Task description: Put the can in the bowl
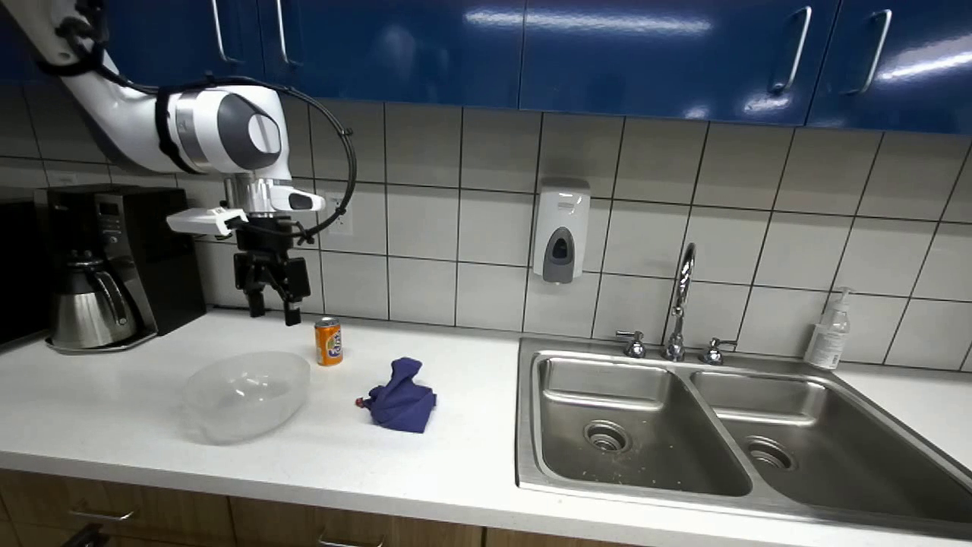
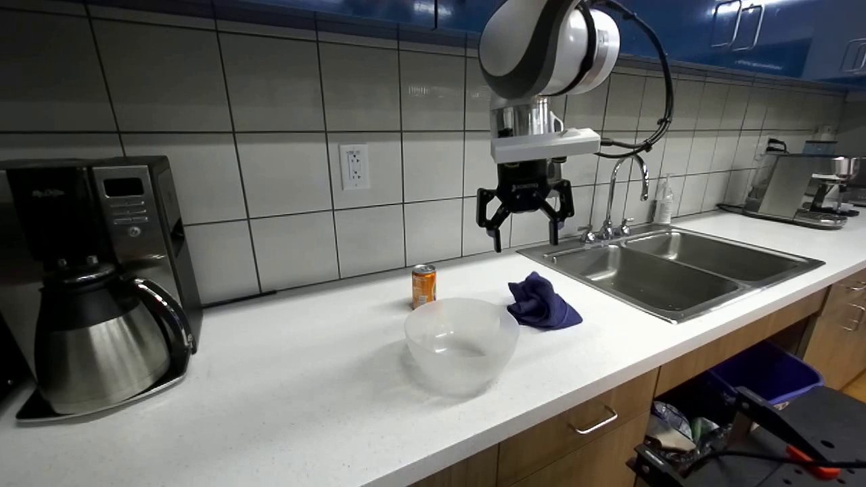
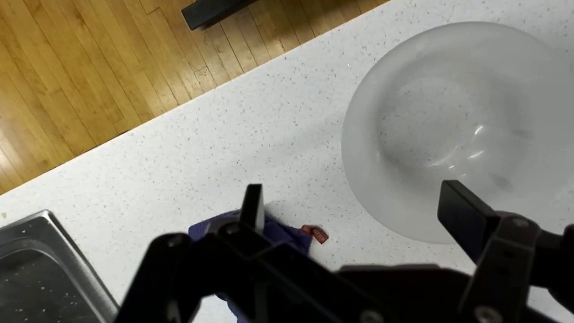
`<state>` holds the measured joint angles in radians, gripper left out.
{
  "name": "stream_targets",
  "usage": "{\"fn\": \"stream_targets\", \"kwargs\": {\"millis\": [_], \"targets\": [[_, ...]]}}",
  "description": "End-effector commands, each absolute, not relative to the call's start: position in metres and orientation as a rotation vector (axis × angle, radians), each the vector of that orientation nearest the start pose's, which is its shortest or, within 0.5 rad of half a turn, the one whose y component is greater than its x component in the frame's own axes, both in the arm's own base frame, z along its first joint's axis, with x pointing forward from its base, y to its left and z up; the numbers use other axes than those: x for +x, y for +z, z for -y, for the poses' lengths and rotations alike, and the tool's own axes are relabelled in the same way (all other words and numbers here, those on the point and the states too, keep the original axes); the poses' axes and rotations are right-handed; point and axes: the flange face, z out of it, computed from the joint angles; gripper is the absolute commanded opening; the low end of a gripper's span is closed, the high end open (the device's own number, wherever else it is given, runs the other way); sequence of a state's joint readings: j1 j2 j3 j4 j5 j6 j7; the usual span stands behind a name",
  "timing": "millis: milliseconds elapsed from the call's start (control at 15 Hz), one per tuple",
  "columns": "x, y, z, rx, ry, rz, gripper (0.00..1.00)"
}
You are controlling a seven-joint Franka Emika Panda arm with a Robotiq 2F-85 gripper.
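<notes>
An orange can stands upright on the white counter near the tiled wall, seen in both exterior views (image 1: 328,342) (image 2: 424,287). It does not show in the wrist view. A translucent, frosted bowl sits empty on the counter in front of the can, seen in both exterior views (image 1: 247,406) (image 2: 462,352) and at the right of the wrist view (image 3: 426,121). My gripper (image 1: 275,313) hangs above the counter with its fingers pointing down. It is open and holds nothing, as both the exterior view (image 2: 526,242) and the wrist view (image 3: 352,190) show.
A crumpled dark blue cloth (image 1: 402,399) lies right of the can. A steel double sink (image 1: 531,425) with a faucet (image 1: 680,304) is farther right. A coffee maker (image 2: 135,203) with a carafe stands left. Blue cabinets (image 1: 395,49) hang above the counter.
</notes>
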<state>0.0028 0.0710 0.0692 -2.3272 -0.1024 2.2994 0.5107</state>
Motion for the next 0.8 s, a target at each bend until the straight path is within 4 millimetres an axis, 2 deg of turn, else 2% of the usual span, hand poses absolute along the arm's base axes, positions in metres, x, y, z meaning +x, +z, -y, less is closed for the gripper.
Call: {"fn": "stream_targets", "kwargs": {"millis": [0, 467, 733], "targets": [[0.535, 0.284, -0.033, -3.183, 0.126, -0.644, 1.00], [0.582, 0.240, -0.036, -3.177, 0.139, -0.634, 1.00], [0.615, 0.226, -0.037, -3.167, 0.096, -0.642, 1.00]]}}
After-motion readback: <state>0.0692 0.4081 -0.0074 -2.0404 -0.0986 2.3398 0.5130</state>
